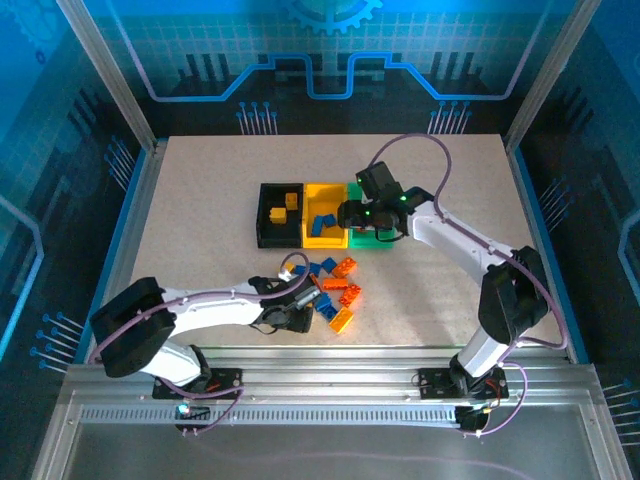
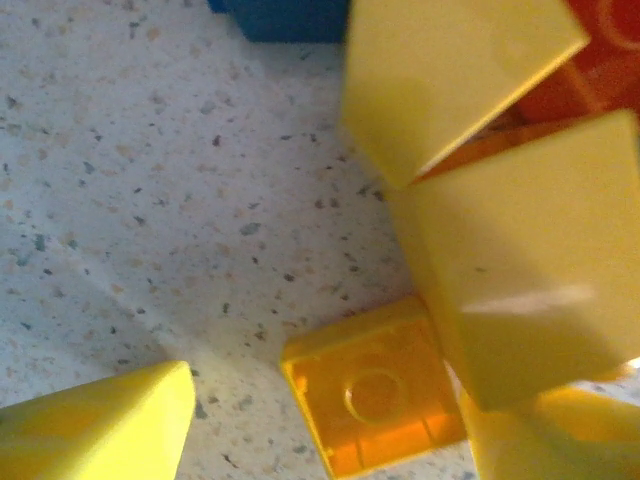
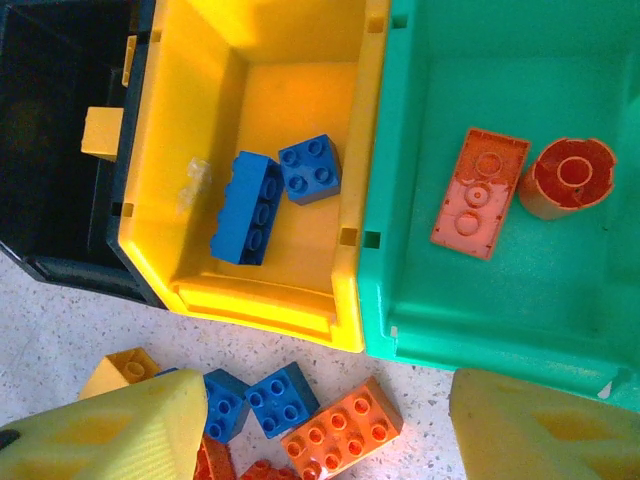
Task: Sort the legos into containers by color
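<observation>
The three joined containers stand mid-table: black bin [image 1: 279, 214], yellow bin [image 1: 325, 212], green bin [image 1: 368, 238]. The black bin [image 3: 60, 150] holds two yellow bricks [image 3: 103, 133]. Two blue bricks [image 3: 247, 205] lie in the yellow bin [image 3: 250, 300]. An orange-red brick [image 3: 480, 192] and a round orange piece [image 3: 567, 178] lie in the green bin [image 3: 450, 320]. Loose legos [image 1: 332, 290] lie in front of the bins. My right gripper [image 3: 325, 430] hovers open over the bins' front rims, holding nothing. My left gripper [image 2: 336, 400] is open and low at the pile, with an upside-down yellow brick [image 2: 375, 400] between its fingers.
In front of the bins lie an orange brick [image 3: 345, 425] and a blue brick [image 3: 282, 395] on the speckled table. Large smooth yellow faces [image 2: 520, 260] crowd the left wrist view's right side. Aluminium frame posts and blue walls ring the table [image 1: 200, 200].
</observation>
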Motion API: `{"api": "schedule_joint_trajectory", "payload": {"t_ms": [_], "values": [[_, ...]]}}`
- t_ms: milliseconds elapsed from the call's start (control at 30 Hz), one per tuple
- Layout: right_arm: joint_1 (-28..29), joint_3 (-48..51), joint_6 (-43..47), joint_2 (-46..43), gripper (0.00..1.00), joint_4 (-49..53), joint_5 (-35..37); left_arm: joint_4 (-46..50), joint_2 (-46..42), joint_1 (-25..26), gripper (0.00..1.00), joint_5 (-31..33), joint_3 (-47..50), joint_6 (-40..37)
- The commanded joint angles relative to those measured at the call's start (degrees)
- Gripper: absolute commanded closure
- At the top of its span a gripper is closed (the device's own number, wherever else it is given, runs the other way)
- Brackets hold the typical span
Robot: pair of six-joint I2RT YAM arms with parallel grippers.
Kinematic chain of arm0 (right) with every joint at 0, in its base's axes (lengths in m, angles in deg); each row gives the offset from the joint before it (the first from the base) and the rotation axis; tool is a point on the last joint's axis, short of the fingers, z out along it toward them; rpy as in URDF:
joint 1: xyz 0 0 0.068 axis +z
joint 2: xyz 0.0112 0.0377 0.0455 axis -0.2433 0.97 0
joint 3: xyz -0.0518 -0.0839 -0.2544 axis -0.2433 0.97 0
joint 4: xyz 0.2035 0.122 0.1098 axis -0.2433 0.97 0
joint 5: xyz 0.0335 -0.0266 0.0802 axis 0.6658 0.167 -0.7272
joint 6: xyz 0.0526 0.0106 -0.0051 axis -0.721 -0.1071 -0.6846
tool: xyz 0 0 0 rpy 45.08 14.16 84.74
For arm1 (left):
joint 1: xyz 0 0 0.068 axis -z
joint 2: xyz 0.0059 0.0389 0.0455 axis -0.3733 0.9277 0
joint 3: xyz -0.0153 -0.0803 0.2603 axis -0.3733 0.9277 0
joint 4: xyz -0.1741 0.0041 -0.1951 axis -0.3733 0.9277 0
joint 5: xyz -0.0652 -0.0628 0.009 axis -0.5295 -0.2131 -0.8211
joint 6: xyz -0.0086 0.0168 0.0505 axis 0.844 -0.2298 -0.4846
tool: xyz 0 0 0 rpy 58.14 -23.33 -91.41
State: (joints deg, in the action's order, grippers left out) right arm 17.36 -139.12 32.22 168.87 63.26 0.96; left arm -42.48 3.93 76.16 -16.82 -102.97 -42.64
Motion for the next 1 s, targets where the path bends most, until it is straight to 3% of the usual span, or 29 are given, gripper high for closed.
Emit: {"api": "schedule_joint_trajectory", "payload": {"t_ms": [0, 233, 333, 400, 500, 700, 967], "values": [[-1.0, 1.3, -0.2, -2.2, 0.33, -1.1, -1.0, 2.0, 1.5, -1.4, 0.31, 3.2, -1.1, 1.4], [-1.2, 1.7, -0.4, -2.7, 0.33, -1.9, -2.0, 3.0, -4.0, -6.1, 0.36, 4.2, 2.2, 1.8], [-1.2, 1.8, -0.4, -2.7, 0.33, -1.9, -2.0, 1.4, -4.0, -6.9, 0.25, 1.8, 2.4, 1.0], [-1.3, 1.7, -0.4, -2.7, 0.33, -1.9, -2.0, 0.7, -2.8, -6.9, 0.25, 0.6, 2.0, 1.2], [-1.3, 1.9, -0.3, -3.0, 0.33, -1.8, -1.8, -0.6, -1.5, -6.7, 0.29, -0.1, 2.0, 1.4], [-1.6, 2.6, -0.4, -3.5, 0.33, -1.9, -2.0, -1.2, -0.8, -6.7, 0.48, -0.8, 1.9, 1.3], [-1.6, 2.4, -0.6, -3.8, 0.33, -2.0, -2.2, -0.1, -2.5, -6.8, 0.58, 0.2, 1.8, 1.3]]}}
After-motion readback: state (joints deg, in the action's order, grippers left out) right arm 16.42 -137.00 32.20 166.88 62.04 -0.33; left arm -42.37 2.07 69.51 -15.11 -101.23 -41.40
